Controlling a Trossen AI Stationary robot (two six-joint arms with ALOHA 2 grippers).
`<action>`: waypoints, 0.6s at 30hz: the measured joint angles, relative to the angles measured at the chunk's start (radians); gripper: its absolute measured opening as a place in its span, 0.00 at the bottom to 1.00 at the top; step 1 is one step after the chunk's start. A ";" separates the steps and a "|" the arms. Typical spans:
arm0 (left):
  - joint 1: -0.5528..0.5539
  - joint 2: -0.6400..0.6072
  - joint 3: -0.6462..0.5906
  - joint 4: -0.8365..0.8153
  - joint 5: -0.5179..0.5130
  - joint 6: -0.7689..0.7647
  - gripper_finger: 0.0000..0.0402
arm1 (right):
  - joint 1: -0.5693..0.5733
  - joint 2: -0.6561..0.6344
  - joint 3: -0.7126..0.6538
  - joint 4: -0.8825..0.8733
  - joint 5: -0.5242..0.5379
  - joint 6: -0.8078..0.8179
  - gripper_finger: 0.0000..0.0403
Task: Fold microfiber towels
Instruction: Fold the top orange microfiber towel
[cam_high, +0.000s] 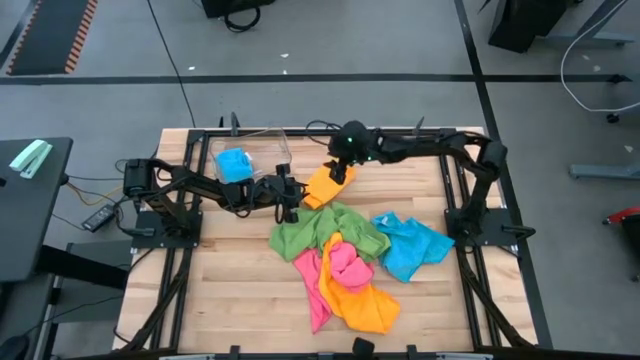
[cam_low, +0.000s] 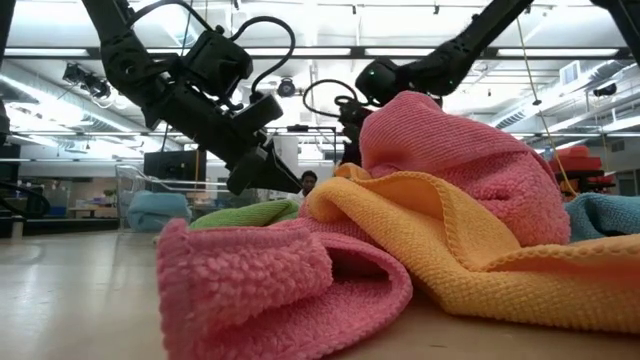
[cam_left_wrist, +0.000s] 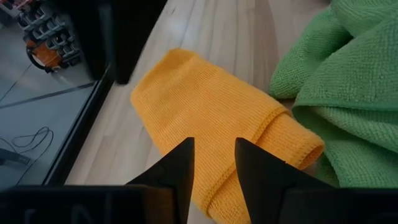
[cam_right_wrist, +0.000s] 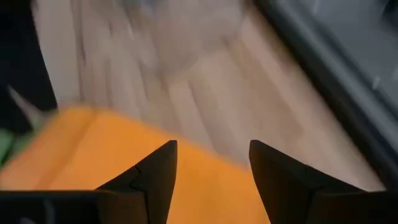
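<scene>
High view showed your left jaws (cam_high: 292, 207) and right jaws (cam_high: 337, 172), both spread and pinching nothing, bracketing the folded orange towel (cam_high: 326, 186) on the desk (cam_high: 230, 290), likely to finish its fold.

You've got a light wooden table (cam_high: 230, 290). Sitting on it: a clear bin (cam_high: 262, 150) at the far left, a folded orange towel (cam_high: 327, 185) beside it, and a messy heap of towels (cam_high: 350, 260) mid-table, green, pink, orange, blue.
</scene>
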 joint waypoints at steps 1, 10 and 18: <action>0.000 0.000 0.000 0.000 0.000 -0.001 0.32 | 0.008 0.000 -0.031 0.071 0.017 0.001 0.52; 0.000 0.000 0.000 0.005 0.000 0.000 0.30 | 0.019 -0.001 -0.212 0.227 0.147 0.141 0.52; 0.000 0.000 0.000 0.006 -0.001 0.001 0.31 | 0.026 0.056 -0.280 0.276 0.199 0.228 0.48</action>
